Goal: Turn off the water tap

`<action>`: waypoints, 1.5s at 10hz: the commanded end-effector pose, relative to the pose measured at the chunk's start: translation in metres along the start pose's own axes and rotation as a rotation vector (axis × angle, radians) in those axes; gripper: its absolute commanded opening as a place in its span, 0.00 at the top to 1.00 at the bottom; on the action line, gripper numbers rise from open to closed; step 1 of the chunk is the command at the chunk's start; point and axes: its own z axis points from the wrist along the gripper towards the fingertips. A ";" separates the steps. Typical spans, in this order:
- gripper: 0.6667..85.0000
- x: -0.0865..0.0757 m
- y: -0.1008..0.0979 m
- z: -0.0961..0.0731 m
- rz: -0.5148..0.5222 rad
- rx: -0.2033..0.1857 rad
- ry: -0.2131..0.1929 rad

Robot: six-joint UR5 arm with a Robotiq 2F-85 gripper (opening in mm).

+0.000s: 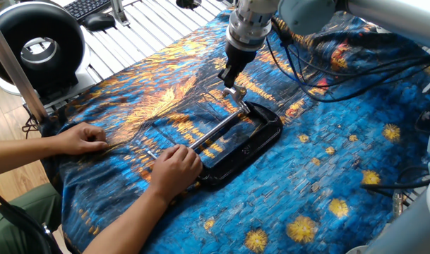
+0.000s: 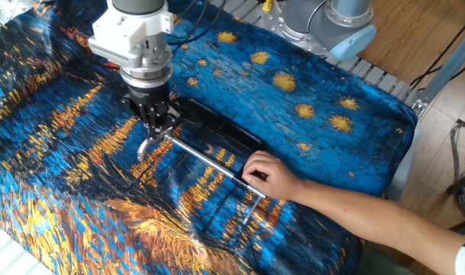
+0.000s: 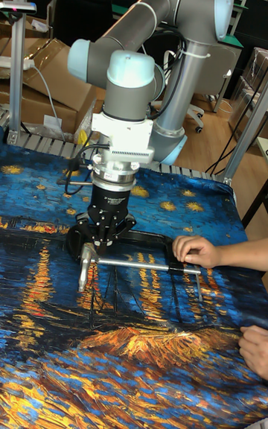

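Note:
The water tap (image 2: pixel 146 145) is a small shiny silver lever at the end of a long silver rod (image 2: pixel 209 160) on a black C-clamp (image 2: pixel 221 131) lying on the cloth. It also shows as the tap (image 1: pixel 234 92) and the tap (image 3: pixel 84 265). My gripper (image 2: pixel 154 122) hangs just above and slightly behind the tap, apart from it. The gripper (image 3: pixel 106 239) is closed with nothing between its fingers. In one fixed view, the gripper (image 1: pixel 229 75) is up-left of the clamp (image 1: pixel 253 134).
A person's hand (image 2: pixel 270 176) presses on the clamp's far end, and another hand (image 1: pixel 80 137) holds the blue and orange painted cloth (image 1: pixel 327 176). Black cables (image 1: pixel 320 77) trail behind my arm. A round black device (image 1: pixel 34 46) stands off the table's left corner.

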 end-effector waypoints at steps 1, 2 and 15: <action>0.99 -0.004 -0.011 -0.004 -0.036 0.005 -0.027; 0.99 -0.004 -0.016 -0.003 -0.058 0.016 -0.039; 0.99 0.022 0.008 -0.036 0.092 -0.041 0.058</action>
